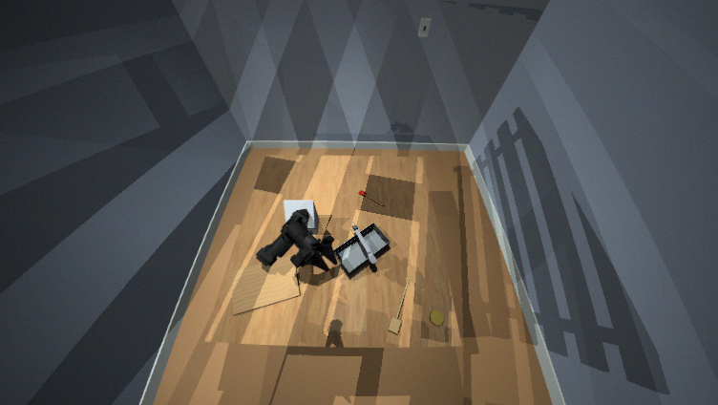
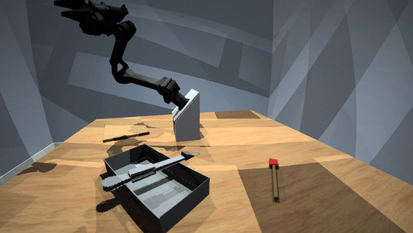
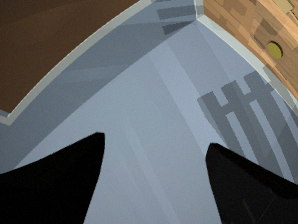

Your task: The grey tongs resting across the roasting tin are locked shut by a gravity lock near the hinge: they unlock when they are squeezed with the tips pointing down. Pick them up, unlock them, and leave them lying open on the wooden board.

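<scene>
The grey tongs point(image 1: 364, 245) point(image 2: 156, 166) lie across the roasting tin point(image 1: 350, 258) point(image 2: 188, 205), with their arms together. In the exterior view their rounded end overhangs the near left wall and the end with a thin loop overhangs the opposite wall. The wooden board point(image 1: 261, 291) point(image 2: 115, 128) lies flat, apart from the tin. My gripper point(image 1: 332, 266) point(image 2: 58, 7) point(image 3: 157, 147) is open and empty, raised high above the table, well away from the tongs. Its fingers point sideways, towards the wall in the wrist view. The tongs, tin and board are not in the wrist view.
The arm's pale base block point(image 1: 300, 213) point(image 2: 188, 124) stands behind the tin and board. A red-headed tool point(image 1: 362, 193) point(image 2: 273, 162) lies to one side of the tin. A wooden spatula point(image 1: 394, 325) and a yellow disc point(image 1: 436, 317) point(image 3: 274, 50) lie on the other side.
</scene>
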Controlling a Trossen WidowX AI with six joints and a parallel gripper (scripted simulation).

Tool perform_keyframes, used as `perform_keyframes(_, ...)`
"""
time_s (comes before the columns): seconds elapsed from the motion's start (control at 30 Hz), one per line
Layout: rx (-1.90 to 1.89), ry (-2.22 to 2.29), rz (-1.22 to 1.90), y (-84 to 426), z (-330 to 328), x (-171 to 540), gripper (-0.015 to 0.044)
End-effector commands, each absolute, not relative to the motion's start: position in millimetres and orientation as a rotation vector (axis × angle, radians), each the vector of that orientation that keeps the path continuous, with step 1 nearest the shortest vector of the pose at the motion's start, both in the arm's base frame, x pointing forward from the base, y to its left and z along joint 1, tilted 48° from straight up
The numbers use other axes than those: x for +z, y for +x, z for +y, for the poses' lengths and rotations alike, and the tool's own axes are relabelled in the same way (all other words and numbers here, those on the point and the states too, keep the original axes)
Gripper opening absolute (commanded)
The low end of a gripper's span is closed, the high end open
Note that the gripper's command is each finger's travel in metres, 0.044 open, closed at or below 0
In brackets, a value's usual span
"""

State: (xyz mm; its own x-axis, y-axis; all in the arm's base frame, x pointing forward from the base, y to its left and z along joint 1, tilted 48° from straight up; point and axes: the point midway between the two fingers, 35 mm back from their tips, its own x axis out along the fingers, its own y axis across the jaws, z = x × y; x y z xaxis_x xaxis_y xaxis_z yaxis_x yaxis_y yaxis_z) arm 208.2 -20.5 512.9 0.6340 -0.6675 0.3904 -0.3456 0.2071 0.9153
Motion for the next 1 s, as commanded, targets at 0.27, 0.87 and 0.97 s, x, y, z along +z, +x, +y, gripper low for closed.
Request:
perform_keyframes(0.27,-0.655,-0.053,-0.364,310.9,-19.7,449.0,0.0260)
perform_keyframes(0.87,-0.256,-1.666,0.747,376.2,-104.9,256.2,0.0260)
perform_keyframes(0.97,-0.044,-1.860,0.908,369.1,-121.9,219.1,0.0260)
